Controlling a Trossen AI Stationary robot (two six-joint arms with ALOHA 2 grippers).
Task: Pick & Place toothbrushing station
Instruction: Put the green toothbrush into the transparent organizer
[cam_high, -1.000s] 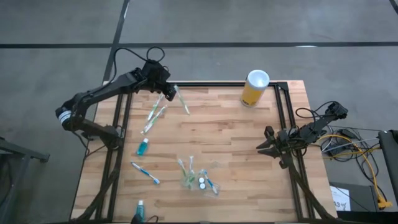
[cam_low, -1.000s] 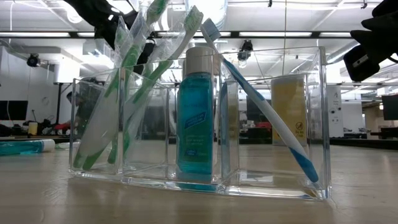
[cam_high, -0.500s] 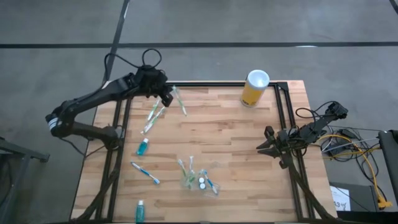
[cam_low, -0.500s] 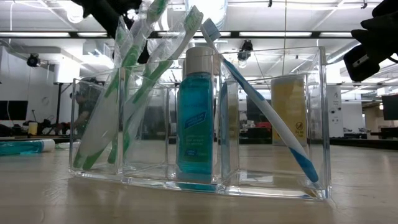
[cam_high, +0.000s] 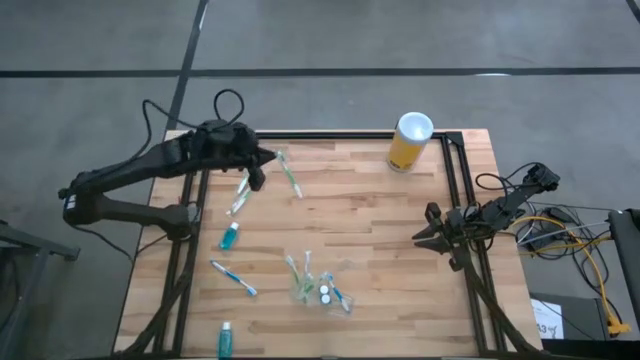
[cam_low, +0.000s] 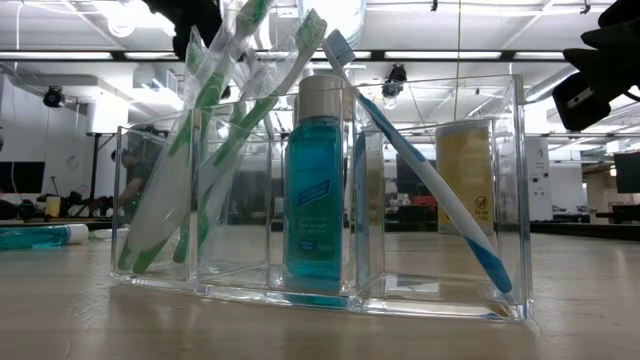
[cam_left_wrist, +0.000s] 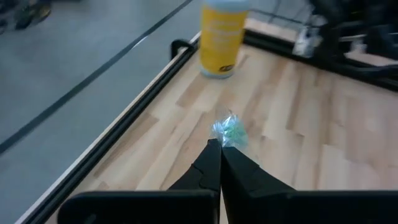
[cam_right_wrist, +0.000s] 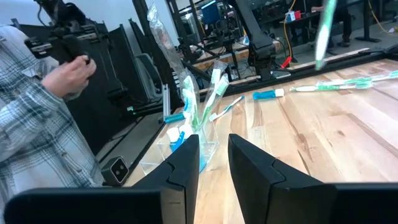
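A clear plastic organizer (cam_high: 318, 290) stands near the table's front and holds green-white toothbrushes (cam_low: 215, 130), a teal white-capped tube (cam_low: 312, 190) and a blue-white toothbrush (cam_low: 430, 190). My left gripper (cam_high: 264, 160) is at the far left, shut on a wrapped green-white toothbrush (cam_high: 289, 175), which also shows in the right wrist view (cam_right_wrist: 324, 28). Two more wrapped toothbrushes (cam_high: 241, 192) lie beside it on the table. A teal tube (cam_high: 229, 237), a blue-white toothbrush (cam_high: 233, 278) and another tube (cam_high: 224, 338) lie at the left. My right gripper (cam_high: 424, 236) is open at the right edge. My left gripper pinches the wrapped toothbrush between its two shut fingers, and the crumpled clear wrapper with green inside (cam_left_wrist: 229, 130) shows just past the fingertips. The fingers slant down from the table's left side. The toothbrush hangs below them, lifted clear of the table (cam_right_wrist: 323, 37).
A tall yellow cylinder with a white top (cam_high: 408, 141) stands at the far right. Black frame rails (cam_high: 455, 200) run along the table's sides. Bare wood lies in the table's middle (cam_high: 350, 215). A person's hand and plaid sleeve (cam_right_wrist: 37, 124) show beyond the table.
My left gripper has moved toward the table's left and near edges with the wrapped toothbrush, which stays in its hold. The arm has swung back to the left.
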